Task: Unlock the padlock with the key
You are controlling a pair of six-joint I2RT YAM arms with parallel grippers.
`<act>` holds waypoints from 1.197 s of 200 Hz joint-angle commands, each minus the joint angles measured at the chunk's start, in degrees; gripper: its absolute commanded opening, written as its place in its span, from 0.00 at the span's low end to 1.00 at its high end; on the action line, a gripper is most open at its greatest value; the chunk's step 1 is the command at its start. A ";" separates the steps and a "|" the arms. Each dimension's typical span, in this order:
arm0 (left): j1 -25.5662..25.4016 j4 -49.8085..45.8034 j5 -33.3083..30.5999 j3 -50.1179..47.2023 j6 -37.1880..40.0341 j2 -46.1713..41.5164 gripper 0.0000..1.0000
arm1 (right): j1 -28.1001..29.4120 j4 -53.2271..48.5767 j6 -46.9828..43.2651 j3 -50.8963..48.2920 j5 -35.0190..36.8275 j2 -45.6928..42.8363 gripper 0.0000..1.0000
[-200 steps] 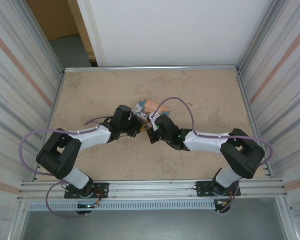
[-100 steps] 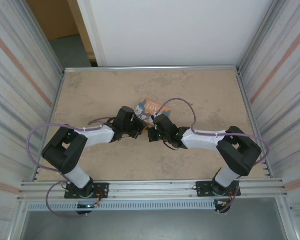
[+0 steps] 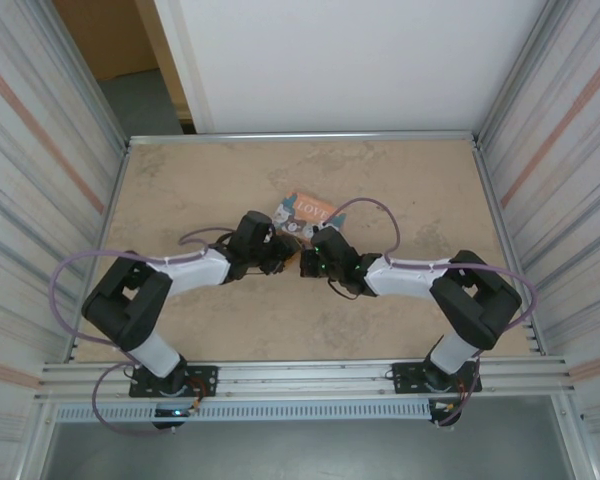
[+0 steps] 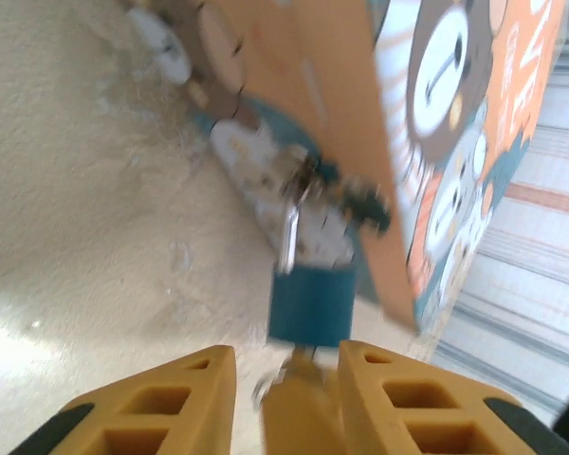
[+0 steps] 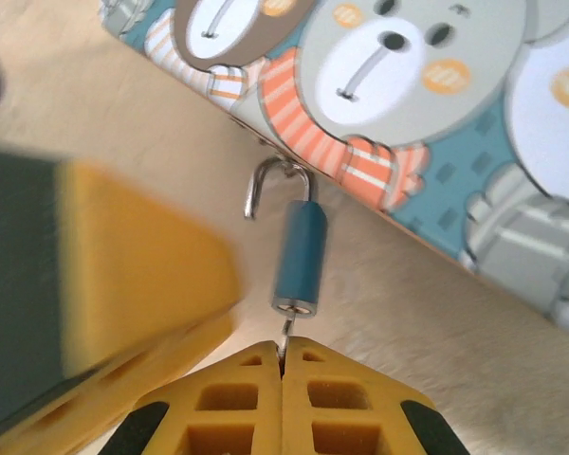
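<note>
The right gripper's (image 5: pixel 283 349) jaws are pressed fully together, and the two yellow fingertips meet with no gap. They pinch the key (image 5: pixel 286 330), of which a thin sliver of metal shows as it runs from the fingertips straight up into the bottom of the padlock (image 5: pixel 299 251). The left gripper's (image 4: pixel 286 353) jaws stand moderately open and grip nothing. In the left wrist view its two yellow fingers (image 4: pixel 171 403) flank the right gripper's closed tip, which rises between them just below the padlock (image 4: pixel 308 303). Blur hides whether they touch it.

The small teal-blue padlock hangs in line with the key, just off the edge of the LOVE tin (image 5: pixel 408 104). Its thin metal shackle (image 5: pixel 277 180) curls over at the top, right against the tin's rim. In the right wrist view one leg runs down into the lock body, and the other ends free in the air beside it, clear of the body. In the left wrist view the shackle (image 4: pixel 289 227) reaches up to a small metal clasp (image 4: pixel 313 180) on the tin's orange side, but that view is too blurred to show how they join.

From above, both grippers (image 3: pixel 280 255) (image 3: pixel 302 262) meet nose to nose near the middle of the tan table (image 3: pixel 180 190). They sit at the near edge of the tin (image 3: pixel 305 211), which lies lid up.
</note>
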 commanded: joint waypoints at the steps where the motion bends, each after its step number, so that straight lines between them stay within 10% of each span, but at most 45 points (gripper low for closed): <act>1: 1.10 -8.11 -0.83 1.21 5.57 -4.38 0.39 | -1.45 0.66 4.35 -1.96 3.99 0.84 0.00; 160: 10.76 -21.50 -4.44 6.70 26.33 -11.96 0.54 | -14.83 16.71 10.31 -14.59 -10.68 -0.59 0.00; 239: 10.85 -20.58 -4.19 6.32 25.80 -11.85 0.55 | -15.51 9.85 10.64 -16.50 -4.27 -7.45 0.41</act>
